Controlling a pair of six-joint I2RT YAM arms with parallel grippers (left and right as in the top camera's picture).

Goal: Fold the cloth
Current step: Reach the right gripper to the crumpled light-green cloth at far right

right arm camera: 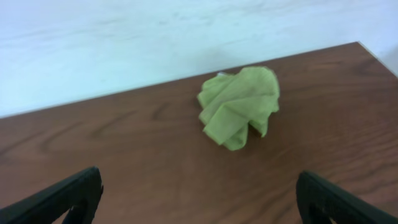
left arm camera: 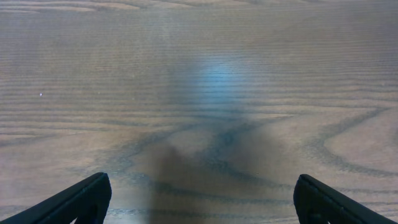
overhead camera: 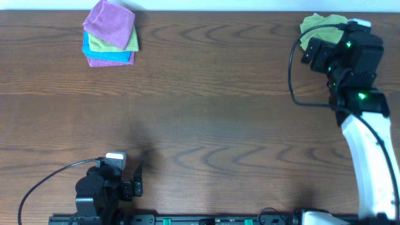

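Observation:
A crumpled green cloth [overhead camera: 314, 25] lies at the far right corner of the table, partly hidden by my right arm in the overhead view. In the right wrist view the green cloth [right arm camera: 239, 106] sits bunched up ahead of my right gripper [right arm camera: 199, 193], near the table's far edge. The right gripper is open and empty, a short way short of the cloth. My left gripper [left arm camera: 199, 199] is open and empty over bare wood near the front edge; it shows in the overhead view [overhead camera: 134, 181] at front left.
A stack of folded cloths [overhead camera: 110, 33], purple on top with green, blue and purple below, sits at the far left. The table's far edge meets a white wall just behind the green cloth. A black cable [overhead camera: 294, 75] loops beside the right arm.

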